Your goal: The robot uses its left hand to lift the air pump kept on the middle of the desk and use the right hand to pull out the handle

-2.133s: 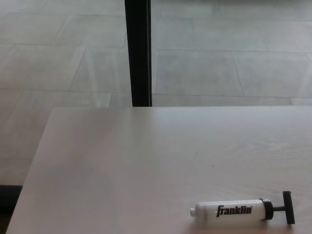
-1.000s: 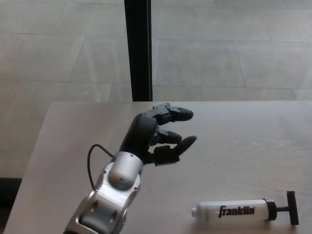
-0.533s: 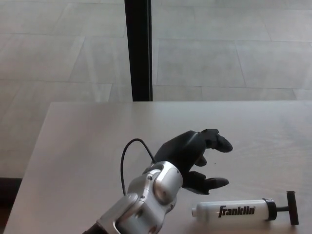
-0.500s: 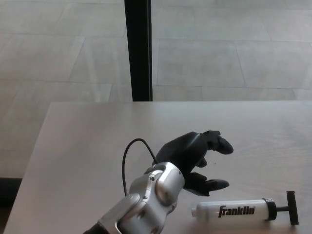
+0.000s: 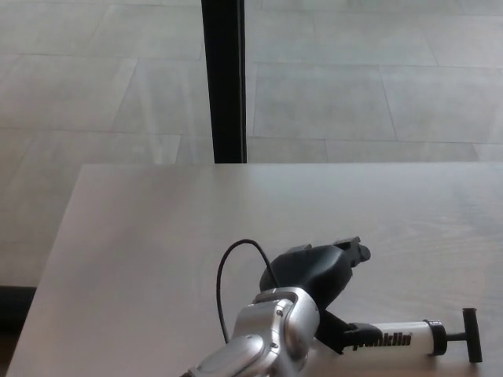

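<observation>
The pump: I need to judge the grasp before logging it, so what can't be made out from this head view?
- Pump: its nozzle end and the first letters of the label are hidden behind the left robot hand.
- Contact: the hand's back faces the camera, so whether its fingers have closed on the pump can't be told.
- Left arm: cut off by the bottom edge.
- Right robot hand: not in view.
- Handle: in plain sight, untouched.

A black left hand [image 5: 318, 271] is showing on a rounded silver wrist [image 5: 271, 334], a thin black cable [image 5: 228, 275] looping beside that wrist.
</observation>
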You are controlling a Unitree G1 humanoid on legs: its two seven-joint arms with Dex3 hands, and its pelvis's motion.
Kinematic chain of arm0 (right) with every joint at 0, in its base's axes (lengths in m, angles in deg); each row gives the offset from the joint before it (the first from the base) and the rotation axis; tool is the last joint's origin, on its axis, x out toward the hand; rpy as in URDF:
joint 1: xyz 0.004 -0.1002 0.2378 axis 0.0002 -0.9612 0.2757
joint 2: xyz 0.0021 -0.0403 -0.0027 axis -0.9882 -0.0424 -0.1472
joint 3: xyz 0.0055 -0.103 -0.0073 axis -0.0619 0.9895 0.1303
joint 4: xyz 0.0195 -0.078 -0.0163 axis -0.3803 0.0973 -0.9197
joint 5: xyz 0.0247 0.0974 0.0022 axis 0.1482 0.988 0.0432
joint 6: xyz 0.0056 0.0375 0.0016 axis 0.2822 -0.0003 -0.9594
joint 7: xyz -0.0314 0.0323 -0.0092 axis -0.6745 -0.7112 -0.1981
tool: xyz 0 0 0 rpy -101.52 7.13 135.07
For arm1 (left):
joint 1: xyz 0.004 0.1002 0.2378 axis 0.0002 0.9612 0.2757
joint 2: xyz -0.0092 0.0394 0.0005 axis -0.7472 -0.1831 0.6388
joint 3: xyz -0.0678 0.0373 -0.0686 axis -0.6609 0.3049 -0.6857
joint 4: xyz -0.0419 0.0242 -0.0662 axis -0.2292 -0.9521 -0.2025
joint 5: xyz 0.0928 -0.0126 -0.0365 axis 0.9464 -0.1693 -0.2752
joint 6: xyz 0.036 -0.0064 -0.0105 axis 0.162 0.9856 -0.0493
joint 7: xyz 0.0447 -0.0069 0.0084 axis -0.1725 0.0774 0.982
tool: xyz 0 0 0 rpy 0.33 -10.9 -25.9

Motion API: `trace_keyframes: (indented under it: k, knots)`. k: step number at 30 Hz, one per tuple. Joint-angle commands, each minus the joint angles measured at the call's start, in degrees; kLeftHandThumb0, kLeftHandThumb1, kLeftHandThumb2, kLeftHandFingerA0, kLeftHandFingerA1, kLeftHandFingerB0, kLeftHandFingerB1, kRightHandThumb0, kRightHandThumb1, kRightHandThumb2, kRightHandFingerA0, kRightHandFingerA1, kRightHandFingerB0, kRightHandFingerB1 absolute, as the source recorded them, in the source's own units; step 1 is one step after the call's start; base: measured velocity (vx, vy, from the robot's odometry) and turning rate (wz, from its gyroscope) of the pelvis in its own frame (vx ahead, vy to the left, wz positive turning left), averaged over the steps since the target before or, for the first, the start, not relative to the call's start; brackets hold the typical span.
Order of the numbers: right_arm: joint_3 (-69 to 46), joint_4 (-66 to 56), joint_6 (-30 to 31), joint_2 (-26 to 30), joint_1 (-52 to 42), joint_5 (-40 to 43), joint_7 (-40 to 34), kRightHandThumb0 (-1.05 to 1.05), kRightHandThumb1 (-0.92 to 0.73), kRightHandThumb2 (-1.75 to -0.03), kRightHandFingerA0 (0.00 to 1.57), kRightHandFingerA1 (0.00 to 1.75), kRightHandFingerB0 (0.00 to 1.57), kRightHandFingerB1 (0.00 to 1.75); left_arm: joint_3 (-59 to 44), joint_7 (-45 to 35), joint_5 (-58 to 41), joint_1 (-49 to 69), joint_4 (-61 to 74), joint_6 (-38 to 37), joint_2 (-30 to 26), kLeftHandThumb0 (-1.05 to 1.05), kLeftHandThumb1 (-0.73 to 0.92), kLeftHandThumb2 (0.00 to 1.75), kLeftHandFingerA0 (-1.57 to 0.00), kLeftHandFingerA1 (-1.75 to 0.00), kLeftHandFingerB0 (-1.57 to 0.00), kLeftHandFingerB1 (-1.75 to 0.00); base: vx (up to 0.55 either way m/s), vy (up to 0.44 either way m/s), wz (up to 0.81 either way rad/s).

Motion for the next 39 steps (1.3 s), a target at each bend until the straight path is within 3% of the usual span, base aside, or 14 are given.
trace_keyframes:
  k: [1, 6, 7, 8, 11, 14, 15, 16, 18, 19, 31, 33, 37, 39]
  knots:
    - [0.51, 2.4, -0.12, 2.01, 2.81, -1.73, -1.1, -0.54, -0.59, -0.91, 0.56, 0.73, 0.36, 0.54, 2.26, -0.93, 5.25, -0.58, -2.25, 14.52, 5.54, -0.84, 0.49, 0.9, 0.0, -0.39, -0.01, -0.35, 0.0, 0.0, 0.0]
    - [1.15, 3.85, -0.8, 2.21, 3.79, -2.29, -0.92, -0.54, -0.57, -0.89, 0.57, 0.74, 0.36, 0.53, 1.59, 0.69, 5.26, 0.32, -3.25, 14.52, 8.5, -0.84, 0.48, 0.88, 0.0, -0.41, -0.05, -0.38, 0.0, 0.0, 0.0]
    - [1.23, 3.72, -1.09, 2.04, 3.99, -2.06, -0.5, -0.52, -0.7, -0.61, 0.58, 0.76, 0.42, 0.42, 1.39, -0.02, 5.1, -0.49, -3.38, 15.37, 9.23, -0.86, 0.5, 0.91, 0.0, -0.43, -0.05, -0.35, 0.0, 0.0, 0.0]
    - [1.1, 3.02, -0.4, 1.78, 4.02, -1.59, -0.43, -0.56, -0.56, -0.9, 0.58, 0.78, 0.36, 0.54, 0.69, 0.18, 4.81, -0.18, -3.04, 15.57, 9.99, -0.84, 0.49, 0.91, 0.0, -0.44, -0.03, -0.36, 0.0, 0.0, 0.0]
    - [2.14, 4.15, -0.82, 2.05, 4.94, -2.67, -0.48, -0.53, -0.7, -0.61, 0.58, 0.77, 0.42, 0.42, -0.13, 0.8, 4.86, 0.66, -2.1, 15.26, 10.68, -0.84, 0.49, 0.91, 0.0, -0.45, 0.0, -0.37, 0.0, 0.0, 0.0]
    - [2.5, 4.99, -1.88, 1.97, 5.18, -2.82, -0.22, -0.52, -0.71, -0.61, 0.57, 0.78, 0.43, 0.43, 3.36, 0.6, 7.44, 0.84, -2.54, 15.81, 9.37, -0.82, 0.49, 0.91, 0.0, -0.46, 0.0, -0.37, 0.0, 0.0, 0.0]
    - [2.39, 4.85, -1.4, 1.93, 5.3, -2.7, -0.5, -0.55, -0.56, -0.91, 0.58, 0.78, 0.37, 0.55, 4.29, 1.04, 8.18, 1.0, -3.95, 15.75, 9.18, -0.8, 0.47, 0.9, 0.0, -0.45, -0.05, -0.37, 0.0, 0.0, 0.0]
    - [2.54, 4.51, -0.86, 2.13, 5.15, -2.96, -0.59, -0.52, -0.71, -0.61, 0.56, 0.75, 0.42, 0.42, 5.42, 1.37, 8.99, 1.28, -4.97, 15.85, 8.84, -0.79, 0.47, 0.89, 0.0, -0.43, -0.01, -0.34, 0.0, 0.0, 0.0]
    - [2.3, 4.2, -0.54, 2.08, 5.07, -2.84, -0.84, -0.55, -0.57, -0.91, 0.57, 0.77, 0.37, 0.54, 7.2, 1.73, 10.24, 1.98, -6.03, 15.35, 7.72, -0.77, 0.46, 0.88, 0.0, -0.42, -0.03, -0.31, 0.0, 0.0, 0.0]
    - [2.37, 3.98, -0.74, 2.04, 5.13, -2.9, -0.8, -0.52, -0.71, -0.61, 0.56, 0.77, 0.42, 0.42, 8.35, 1.55, 11.14, 2.03, -6.38, 15.34, 6.79, -0.75, 0.46, 0.88, 0.0, -0.42, 0.0, -0.3, 0.0, 0.0, 0.0]
    - [2.12, 7.24, -0.66, 2.45, 7.65, -3.35, -1.64, -0.51, -0.55, -0.89, 0.57, 0.79, 0.39, 0.56, 15.78, 9.26, 20.38, 5.02, -14.86, 10.39, 2.28, -0.65, 0.6, 0.59, 0.0, -0.51, -0.07, -0.32, 0.0, 0.0, 0.0]
    - [2.42, 7.34, -0.59, 2.49, 7.96, -3.65, -1.72, -0.46, -0.69, -0.6, 0.56, 0.81, 0.46, 0.45, 15.56, 12.45, 21.61, 5.61, -16.13, 8.83, 3.12, -0.7, 0.42, 0.86, 0.0, -0.54, -0.02, -0.43, 0.0, 0.0, 0.0]
    - [2.73, 8.35, -1.31, 2.57, 8.35, -4.15, -1.89, -0.46, -0.55, -0.88, 0.55, 0.77, 0.42, 0.57, 13.59, 19.51, 22.51, 6.97, -18.81, 3.19, 4.89, -0.62, 0.54, 0.88, -0.3, -0.67, -0.11, -0.47, 0.0, 0.0, 0.0]
    - [2.58, 7.95, -0.8, 2.43, 8.55, -4.09, -2.42, -0.42, -0.69, -0.6, 0.57, 0.82, 0.49, 0.46, 11.71, 22.04, 21.69, 7.45, -19.07, -0.3, 5.52, -0.56, 0.7, 0.6, -0.51, -0.81, -0.2, -0.38, 0.0, 0.0, 0.0]
